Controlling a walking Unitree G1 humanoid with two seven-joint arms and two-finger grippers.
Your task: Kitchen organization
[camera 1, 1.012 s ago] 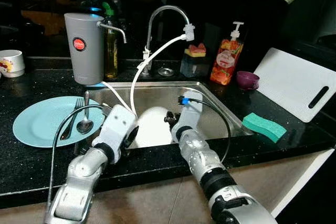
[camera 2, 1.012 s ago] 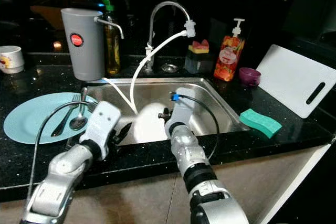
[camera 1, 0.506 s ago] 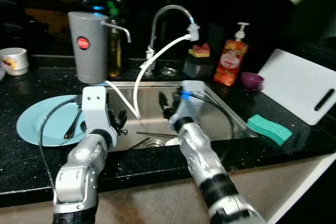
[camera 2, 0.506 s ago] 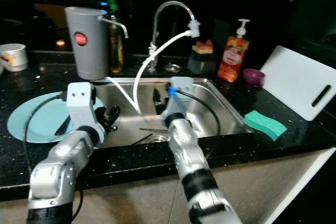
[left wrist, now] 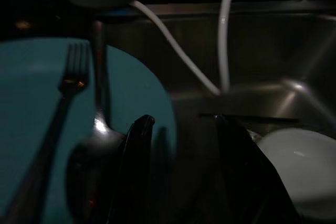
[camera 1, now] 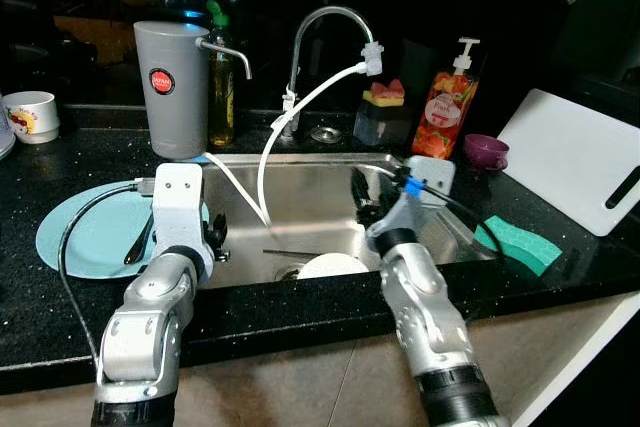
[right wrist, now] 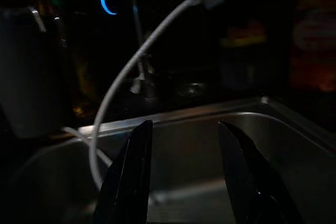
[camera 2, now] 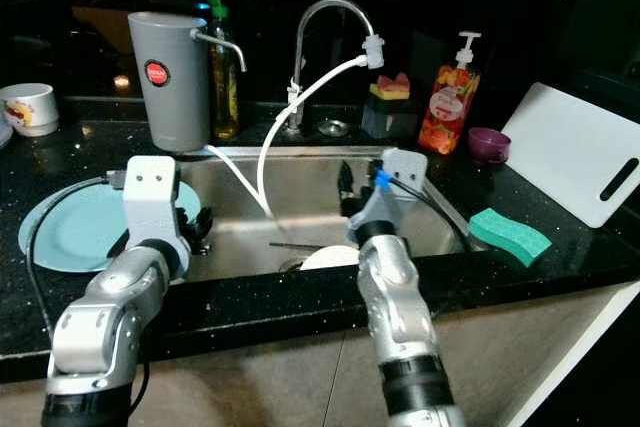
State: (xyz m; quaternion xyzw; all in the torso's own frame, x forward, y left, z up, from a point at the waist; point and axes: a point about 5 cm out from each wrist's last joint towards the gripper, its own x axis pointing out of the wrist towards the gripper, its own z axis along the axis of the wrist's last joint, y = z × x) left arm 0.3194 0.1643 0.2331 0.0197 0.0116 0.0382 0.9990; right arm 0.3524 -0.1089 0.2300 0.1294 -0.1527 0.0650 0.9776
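Moved: both grippers let go of the round white plate [camera 1: 330,266], now flat in the steel sink [camera 1: 300,192].
Left gripper [left wrist: 184,177]: fingers spread, empty.
Right gripper [right wrist: 184,177]: fingers spread, empty.
Teal plate [camera 1: 85,237]: one fork [left wrist: 63,108], one spoon [left wrist: 94,145].

The sink basin [camera 1: 330,187] is open from above across its middle and right part. Two white hoses [camera 1: 262,172] hang from the faucet [camera 1: 318,25] and the grey dispenser [camera 1: 172,87] into the basin's left half, crossing any reach from the worktop's left side. On the basin floor, a white bowl [camera 1: 328,265] near the front wall and a thin utensil [camera 1: 305,254] beside the drain take up room. The back edge is crowded with bottles. Between the green sponge [camera 1: 515,243] and the white cutting board [camera 1: 575,157], the right worktop lies bare.
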